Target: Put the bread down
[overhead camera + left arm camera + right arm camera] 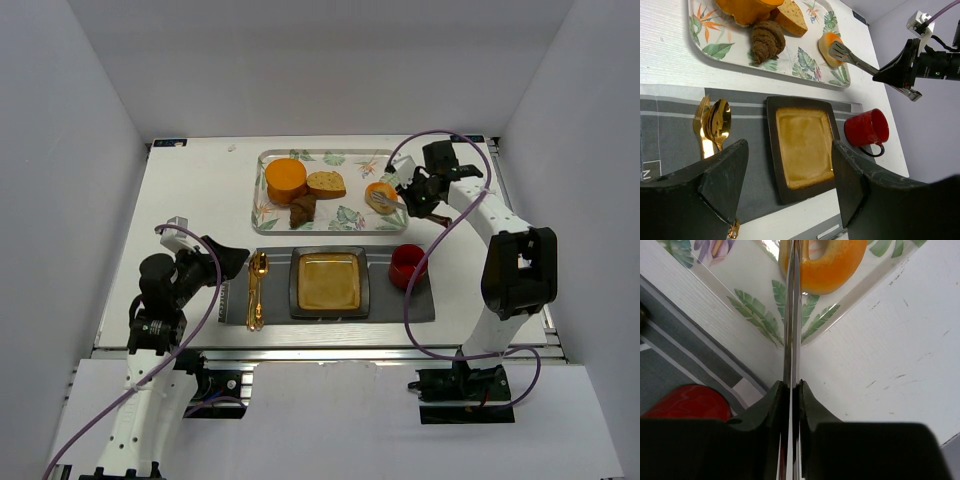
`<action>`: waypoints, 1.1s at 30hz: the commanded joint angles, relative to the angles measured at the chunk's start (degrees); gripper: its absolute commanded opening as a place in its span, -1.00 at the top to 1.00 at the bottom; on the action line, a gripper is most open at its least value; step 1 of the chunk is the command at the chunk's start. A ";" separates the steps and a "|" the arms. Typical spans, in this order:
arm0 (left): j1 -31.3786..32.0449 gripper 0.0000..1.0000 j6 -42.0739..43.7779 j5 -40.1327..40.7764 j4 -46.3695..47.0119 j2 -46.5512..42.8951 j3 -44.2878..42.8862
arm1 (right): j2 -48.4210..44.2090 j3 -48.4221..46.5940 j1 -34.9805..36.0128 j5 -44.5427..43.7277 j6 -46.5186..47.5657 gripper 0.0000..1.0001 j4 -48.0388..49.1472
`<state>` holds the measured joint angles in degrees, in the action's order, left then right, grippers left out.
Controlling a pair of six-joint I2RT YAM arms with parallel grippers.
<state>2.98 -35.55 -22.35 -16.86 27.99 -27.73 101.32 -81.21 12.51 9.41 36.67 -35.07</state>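
Observation:
The bread (326,184) (791,16), a tan speckled slice with a brown crust, lies on the floral tray (350,217) between an orange chunk and the ring doughnut (381,197) (835,265). My right gripper (425,196) (791,385) is shut on metal tongs (856,59) (791,330), whose arms are squeezed together. Their tips rest at the doughnut, to the right of the bread. My left gripper (236,262) (790,165) stands open and holds nothing, above the left part of the grey placemat.
A dark square plate (298,283) with a tan centre sits mid-placemat (395,305). A red mug (407,265) stands to its right, a gold spoon and fork (257,288) to its left. The tray also carries an orange chunk (285,178) and a dark brown piece (303,209).

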 commanded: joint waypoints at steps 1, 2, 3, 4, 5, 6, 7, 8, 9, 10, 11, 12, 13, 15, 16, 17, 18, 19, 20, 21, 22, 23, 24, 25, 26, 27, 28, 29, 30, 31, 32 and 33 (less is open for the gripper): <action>-0.17 -0.53 -0.05 0.82 -1.07 -0.83 -0.84 | -2.17 -2.11 0.41 2.01 0.25 0.72 0.26; -0.17 -0.53 -0.13 0.82 -0.98 -0.83 -0.75 | -3.57 -2.28 0.41 3.32 -0.10 0.78 0.26; -0.17 -0.53 -0.13 0.82 -0.89 -0.83 -0.84 | -4.19 -2.55 0.41 4.20 -0.36 0.80 0.26; -0.17 -0.53 -0.22 0.73 -0.89 -0.83 -0.84 | -4.98 -3.07 0.32 5.17 -0.63 0.82 -0.52; -0.17 -0.53 -0.22 0.73 -0.72 -0.74 -0.84 | -6.47 -3.43 0.41 7.18 -0.98 0.85 -1.05; -0.17 -0.53 -0.31 0.73 -0.63 -0.83 -0.84 | -7.18 -3.69 0.41 8.51 -1.59 0.86 -1.66; -0.17 -0.53 -0.31 0.73 -0.63 -0.66 -0.84 | -8.67 -4.30 0.49 9.65 -1.86 0.87 -3.15; -0.17 -0.53 -0.31 0.73 -0.45 -0.57 -0.84 | -9.46 -4.48 0.67 11.58 -1.86 0.88 -3.86; -0.17 -0.53 -0.40 0.64 -0.36 -0.57 -0.93 | -10.17 -4.31 1.45 12.21 -1.77 0.88 -4.39; -0.17 -0.53 -0.48 0.55 -0.28 -0.48 -0.84 | -11.83 -3.70 1.98 12.99 -1.42 0.89 -5.00; -0.17 -0.53 -0.48 0.55 0.07 -0.30 -0.84 | -12.72 -3.17 3.47 14.05 -0.90 0.89 -6.31; -0.17 -0.53 -0.57 0.46 0.16 -0.22 -0.84 | -13.59 -2.47 4.35 14.49 -0.55 0.89 -7.02; -0.17 -0.53 -0.57 0.38 0.16 -0.21 -0.84 | -15.43 -1.59 5.41 15.19 -0.02 0.89 -7.64; -0.17 -0.53 -0.57 0.55 0.08 -0.13 -1.01 | -17.37 1.92 9.17 16.08 1.29 0.89 -9.31; -0.17 -0.53 -0.49 0.55 -0.27 -0.21 -1.01 | -19.30 4.98 10.76 15.90 1.91 0.89 -10.27; -0.17 -0.53 -0.48 0.55 -0.45 -0.39 -1.10 | -20.45 6.84 12.17 15.47 2.27 0.89 -10.02; -0.17 -0.53 -0.40 0.73 -0.63 -0.65 -1.19 | -21.33 8.59 14.62 15.12 2.44 0.89 -9.67; -0.17 -0.53 -0.40 0.90 -1.06 -0.83 -1.10 | -22.99 10.18 15.60 14.94 2.88 0.89 -9.58; -0.17 -0.53 -0.40 0.99 -1.24 -1.00 -1.19 | -23.62 12.63 16.22 14.76 3.06 0.88 -9.67; -0.17 -0.53 -0.31 1.08 -1.42 -1.27 -1.10 | -23.97 13.52 17.01 14.76 3.06 0.88 -9.93; -0.17 -0.53 -0.31 1.17 -1.85 -1.62 -1.02 | -24.67 14.32 17.19 15.11 3.32 0.88 -10.54; -0.17 -0.53 -0.31 1.17 -1.95 -1.79 -0.93 | -25.03 15.54 17.80 15.11 3.50 0.87 -10.89; -0.17 -0.53 -0.40 1.08 -2.03 -2.06 -0.84 | -25.38 16.25 18.16 14.94 3.68 0.86 -11.07; -0.17 -0.53 -0.48 1.25 -2.03 -2.32 -0.58 | -26.34 16.87 18.68 14.50 4.29 0.84 -11.07; -0.17 -0.53 -0.66 1.17 -2.03 -2.41 -0.40 | -26.61 17.74 19.73 14.15 4.47 0.82 -10.81; -0.17 -0.53 -0.75 1.08 -1.95 -2.41 -0.31 | -26.70 18.01 20.18 14.06 4.64 0.80 -10.72; -0.17 -0.53 -0.84 1.17 -1.68 -2.50 -0.14 | -26.61 18.10 20.53 14.23 4.56 0.69 -10.81; -0.17 -0.53 -0.84 0.99 -1.60 -2.41 -0.22 | -26.35 18.10 21.06 14.32 4.64 0.60 -10.98; -0.17 -0.53 -0.84 1.08 -1.59 -2.32 -0.31 | -25.83 17.76 21.24 14.41 4.73 0.50 -10.99; -0.17 -0.53 -0.75 1.08 -1.86 -2.24 -0.49 | -25.56 17.49 21.41 14.93 4.91 0.30 -11.59; -0.17 -0.53 -0.49 1.34 -2.03 -2.24 -0.92 | -25.38 17.05 21.50 15.20 5.26 0.22 -11.86; -0.17 -0.53 -0.31 1.43 -2.64 -2.24 -1.10 | -25.29 16.35 21.50 15.37 5.35 0.11 -11.95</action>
<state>2.98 -36.05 -21.74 -18.26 26.00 -27.75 77.19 -62.61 33.61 23.07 40.62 -46.81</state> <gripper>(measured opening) 0.765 0.416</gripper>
